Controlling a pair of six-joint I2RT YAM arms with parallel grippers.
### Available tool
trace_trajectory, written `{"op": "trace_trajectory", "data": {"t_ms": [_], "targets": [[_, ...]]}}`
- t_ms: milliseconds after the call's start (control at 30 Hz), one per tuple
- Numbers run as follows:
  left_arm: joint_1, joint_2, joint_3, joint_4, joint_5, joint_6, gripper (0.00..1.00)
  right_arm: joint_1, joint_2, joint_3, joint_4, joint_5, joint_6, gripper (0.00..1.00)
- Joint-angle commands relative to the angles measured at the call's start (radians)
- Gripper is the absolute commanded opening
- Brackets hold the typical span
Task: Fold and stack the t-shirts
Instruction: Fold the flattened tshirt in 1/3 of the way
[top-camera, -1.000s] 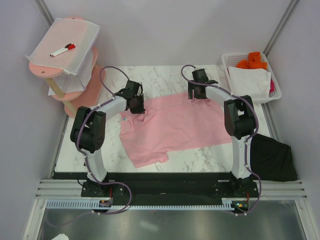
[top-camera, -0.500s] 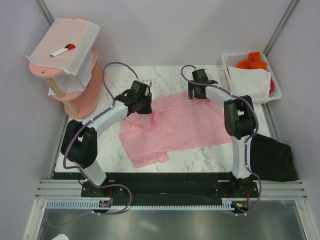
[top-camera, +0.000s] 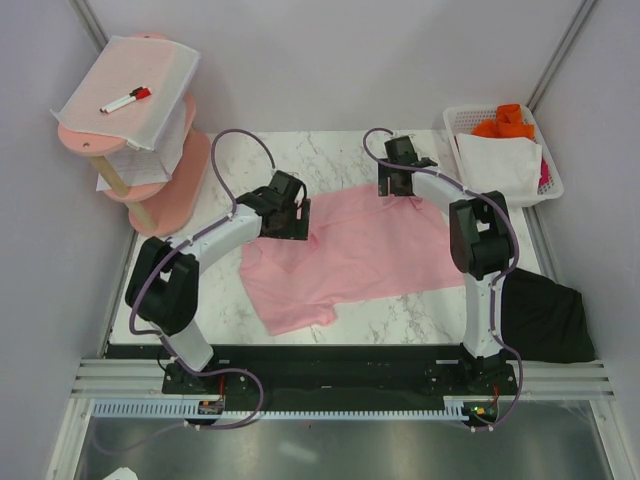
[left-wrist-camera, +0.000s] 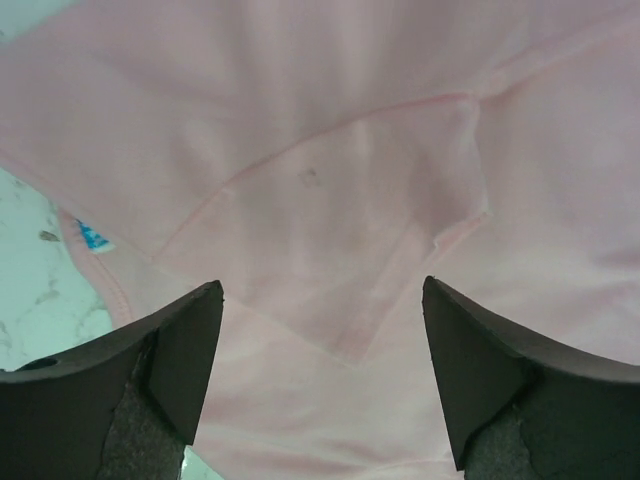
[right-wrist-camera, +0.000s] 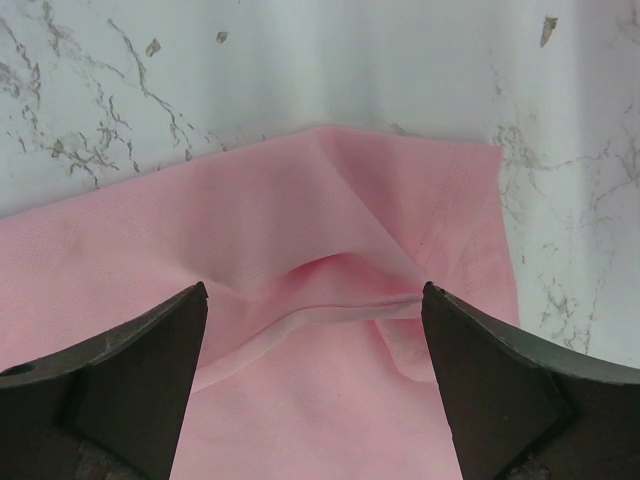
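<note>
Seen from above, the pink t-shirt (top-camera: 360, 250) lies spread across the middle of the counter (top-camera: 330, 160), and the black t-shirt (top-camera: 545, 315) sits past its near right corner. The left fingers (top-camera: 292, 218) are near the shirt's far left corner. The right fingers (top-camera: 398, 185) stay at its far right corner. In the left wrist view the fingers gape wide and empty over a sleeve flap. In the right wrist view they are equally wide and empty above a puckered hem corner (right-wrist-camera: 330, 290). Folding appears barely begun.

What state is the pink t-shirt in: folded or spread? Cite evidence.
Mostly spread: the pink t-shirt lies flat across the table, with its far side folded over onto it.
</note>
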Motion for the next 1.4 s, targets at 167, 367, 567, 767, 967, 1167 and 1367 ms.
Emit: {"op": "trace_trajectory", "data": {"t_ms": [167,367,567,767,967,1167,1367], "targets": [[0.137,0.187,0.142,0.051,-0.038,0.017,0.02,0.003,-0.124,-0.021,0.069,0.043,-0.007,0.90],[0.171,0.241,0.163,0.031,-0.033,0.015,0.02,0.005,-0.144,-0.032,-0.008,0.095,0.010,0.90],[0.203,0.252,0.147,0.025,-0.042,0.001,0.02,0.003,-0.210,-0.100,-0.054,0.163,0.018,0.91],[0.221,0.287,0.170,0.017,-0.038,0.003,0.02,-0.007,-0.166,-0.092,-0.077,0.175,0.031,0.89],[0.230,0.307,0.183,0.011,-0.045,0.000,0.02,-0.026,-0.118,-0.093,-0.082,0.156,0.041,0.87],[0.238,0.336,0.203,-0.007,-0.064,0.001,0.02,-0.040,-0.118,-0.104,-0.085,0.142,0.048,0.83],[0.246,0.350,0.228,-0.024,-0.077,0.007,0.02,-0.060,-0.077,-0.098,-0.082,0.105,0.060,0.53]]}}
